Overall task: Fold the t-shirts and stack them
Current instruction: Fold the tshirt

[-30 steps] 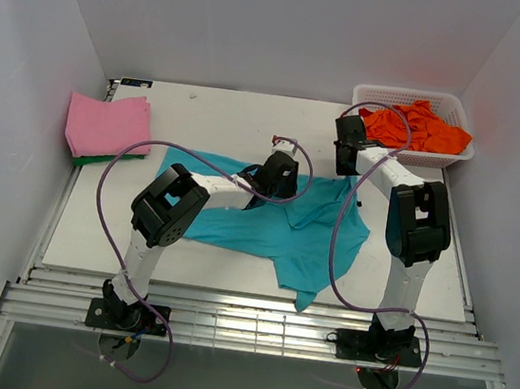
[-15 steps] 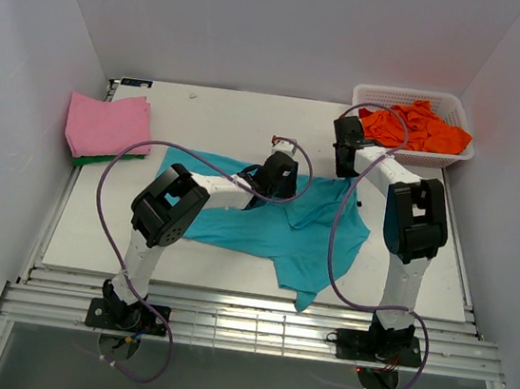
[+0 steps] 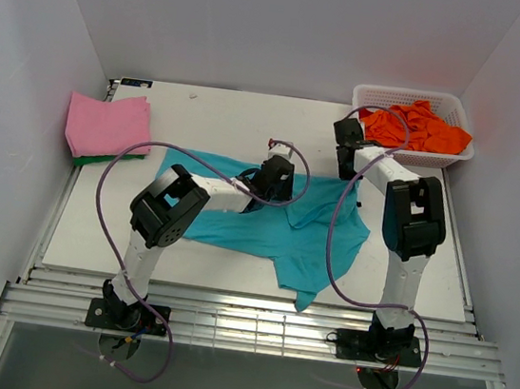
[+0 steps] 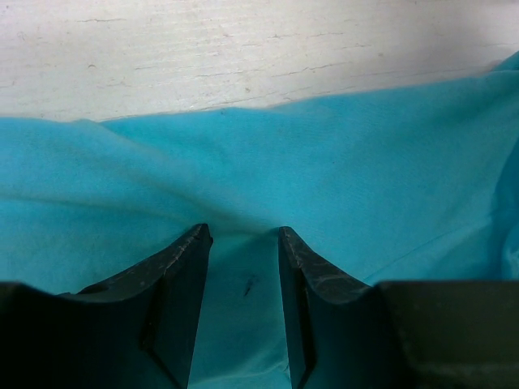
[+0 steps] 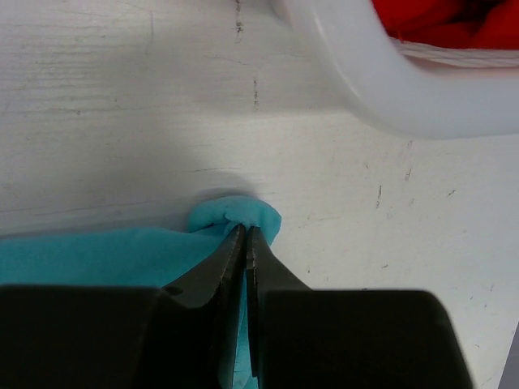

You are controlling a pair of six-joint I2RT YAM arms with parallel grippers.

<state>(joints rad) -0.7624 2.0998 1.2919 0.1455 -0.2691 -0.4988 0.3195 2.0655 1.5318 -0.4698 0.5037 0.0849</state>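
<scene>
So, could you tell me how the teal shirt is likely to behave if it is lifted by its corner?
Probably floppy: the teal shirt lies creased, and its corner bunches up between the shut right jaws. It would likely drape and trail rather than hold its shape, since one end droops past the front edge of the table.

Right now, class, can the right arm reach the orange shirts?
Probably yes: the orange shirts lie in the open basket right beside it, though its hand is pinching the teal shirt.

The teal t-shirt is matt cloth, the tabletop scuffed, the basket glossy plastic.
</scene>
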